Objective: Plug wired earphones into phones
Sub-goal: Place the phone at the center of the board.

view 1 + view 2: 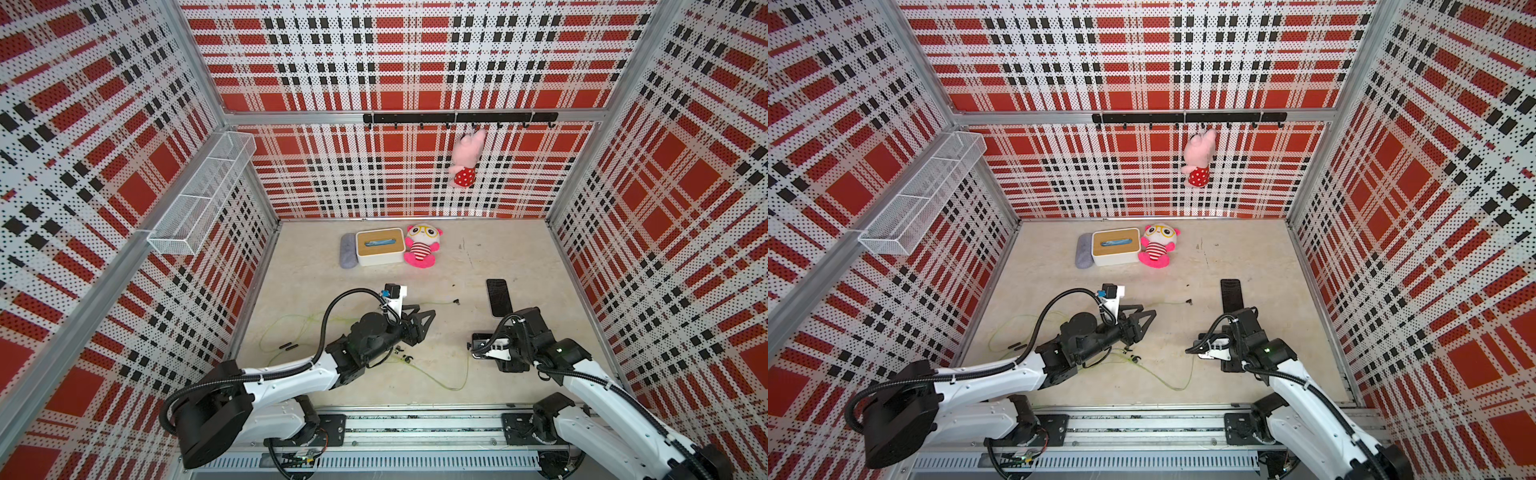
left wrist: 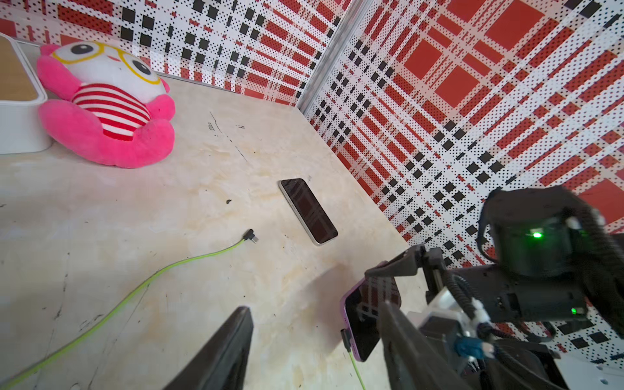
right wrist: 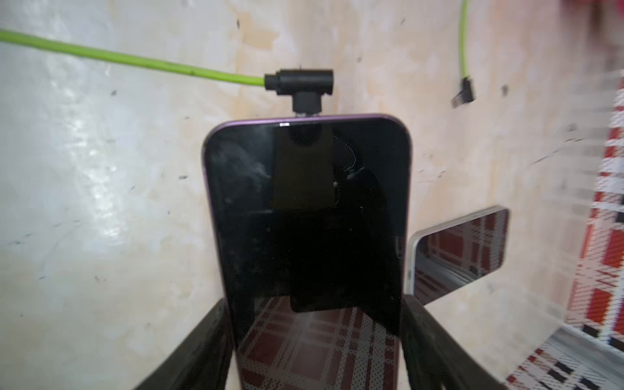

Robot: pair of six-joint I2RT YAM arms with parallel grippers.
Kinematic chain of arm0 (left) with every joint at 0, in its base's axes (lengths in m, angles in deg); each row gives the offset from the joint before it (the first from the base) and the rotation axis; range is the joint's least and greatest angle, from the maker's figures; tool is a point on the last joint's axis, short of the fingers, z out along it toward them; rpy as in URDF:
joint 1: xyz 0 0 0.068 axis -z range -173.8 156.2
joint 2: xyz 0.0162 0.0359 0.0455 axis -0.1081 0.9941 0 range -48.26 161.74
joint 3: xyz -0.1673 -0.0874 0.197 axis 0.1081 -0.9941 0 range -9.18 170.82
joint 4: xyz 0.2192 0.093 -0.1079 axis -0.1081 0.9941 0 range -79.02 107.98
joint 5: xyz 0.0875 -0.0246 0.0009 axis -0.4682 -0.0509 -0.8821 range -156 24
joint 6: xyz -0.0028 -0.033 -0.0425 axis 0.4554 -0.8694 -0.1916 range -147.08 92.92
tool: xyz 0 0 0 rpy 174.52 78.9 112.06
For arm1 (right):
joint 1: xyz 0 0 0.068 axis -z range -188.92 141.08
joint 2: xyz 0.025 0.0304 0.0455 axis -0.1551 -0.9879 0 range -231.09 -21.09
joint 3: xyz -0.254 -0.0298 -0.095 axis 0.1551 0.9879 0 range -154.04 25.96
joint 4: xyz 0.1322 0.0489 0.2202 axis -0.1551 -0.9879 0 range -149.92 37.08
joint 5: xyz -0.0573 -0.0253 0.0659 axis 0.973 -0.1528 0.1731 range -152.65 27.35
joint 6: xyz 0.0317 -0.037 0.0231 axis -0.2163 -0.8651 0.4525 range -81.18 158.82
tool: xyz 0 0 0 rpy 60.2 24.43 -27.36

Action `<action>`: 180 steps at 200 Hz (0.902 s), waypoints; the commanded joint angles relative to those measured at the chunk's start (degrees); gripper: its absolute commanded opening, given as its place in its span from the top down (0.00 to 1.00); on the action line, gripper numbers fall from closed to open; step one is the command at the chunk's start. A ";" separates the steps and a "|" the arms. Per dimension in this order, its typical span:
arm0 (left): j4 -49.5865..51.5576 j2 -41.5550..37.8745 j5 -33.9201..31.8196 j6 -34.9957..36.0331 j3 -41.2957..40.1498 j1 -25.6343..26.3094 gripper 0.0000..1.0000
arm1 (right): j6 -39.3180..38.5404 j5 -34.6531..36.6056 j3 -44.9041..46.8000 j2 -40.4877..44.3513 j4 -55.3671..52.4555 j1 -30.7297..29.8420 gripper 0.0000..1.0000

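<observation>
While left jaws stand apart, right jaws clamp the purple-edged phone (image 3: 304, 219), plugged end facing the left arm (image 1: 291, 370).

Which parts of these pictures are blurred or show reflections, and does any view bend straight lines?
Right wrist view: the plaid wall is smeared, the plug fairly sharp, and the held phone mirrors the plaid pattern. Left wrist view: the lying phone reflects plaid too, in good focus. Both top views: the wide lens makes the corner posts lean outward.
</observation>
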 commanded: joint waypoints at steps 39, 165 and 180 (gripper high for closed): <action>1.48 -2.85 -0.41 4.03 -1.73 -0.19 0.36 | -2.71 -3.45 0.79 -10.86 -0.44 4.68 0.35; 21.62 7.54 -3.65 15.36 15.05 -3.47 0.26 | 10.59 -6.54 -14.01 -7.45 1.52 5.80 0.00; 24.55 12.94 -1.96 18.65 20.92 -4.86 0.28 | 27.64 -6.64 -17.88 -6.12 9.62 5.73 0.00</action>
